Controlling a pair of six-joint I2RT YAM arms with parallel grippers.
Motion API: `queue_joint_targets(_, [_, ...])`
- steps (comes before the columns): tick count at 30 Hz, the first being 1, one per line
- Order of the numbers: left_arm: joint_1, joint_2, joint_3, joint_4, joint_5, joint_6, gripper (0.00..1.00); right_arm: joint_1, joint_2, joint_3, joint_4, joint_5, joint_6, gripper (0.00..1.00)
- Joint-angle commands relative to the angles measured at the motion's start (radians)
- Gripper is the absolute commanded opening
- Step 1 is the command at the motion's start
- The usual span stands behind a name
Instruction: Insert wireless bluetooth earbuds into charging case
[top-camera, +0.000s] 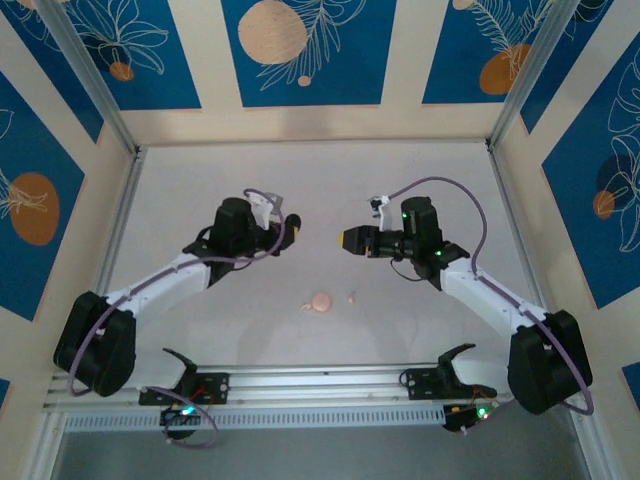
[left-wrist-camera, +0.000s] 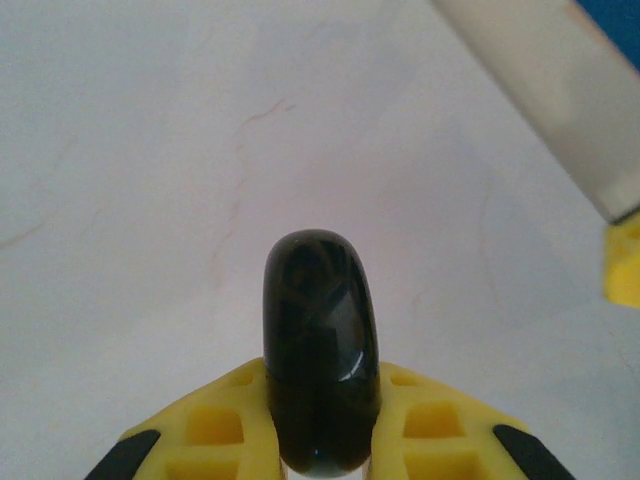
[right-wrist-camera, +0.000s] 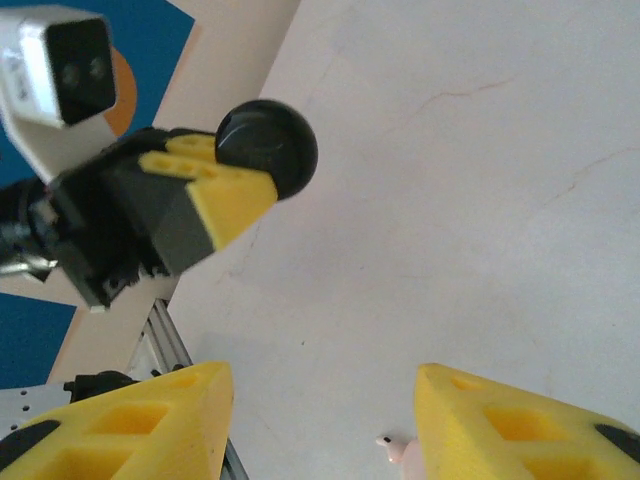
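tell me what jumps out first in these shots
The black case stands out, pinched edge-on in the shut left gripper near the middle of the table. The right gripper faces it, jaws open and empty. Nearer the arm bases a pink case lies on the table with a tiny pink bud just right of it.

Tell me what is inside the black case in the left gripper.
The black case looks closed, pinched on edge by the left gripper; only its glossy shell shows, its contents are covered.

black case (left-wrist-camera: 320, 340): lower end hidden between left fingers (left-wrist-camera: 470, 425) | pink earbud (right-wrist-camera: 397, 450): cut by bottom edge
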Motion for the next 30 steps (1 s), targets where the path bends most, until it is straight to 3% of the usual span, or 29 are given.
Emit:
queue_joint_targets(1, [0.066,0.062,0.074,-0.219,0.095,-0.073,0.12,0.034,0.034,0.006,0.038,0.015,0.015,0.51])
queue_joint_targets(16, [0.311,0.369,0.297,-0.45,0.373,-0.081,0.13,0.137,0.112,0.056,0.036,0.089,-0.012,0.51])
queue_joint_targets(30, [0.379,0.562,0.433,-0.617,0.413,0.0,0.16,0.158,0.16,0.102,0.027,0.095,-0.035,0.51])
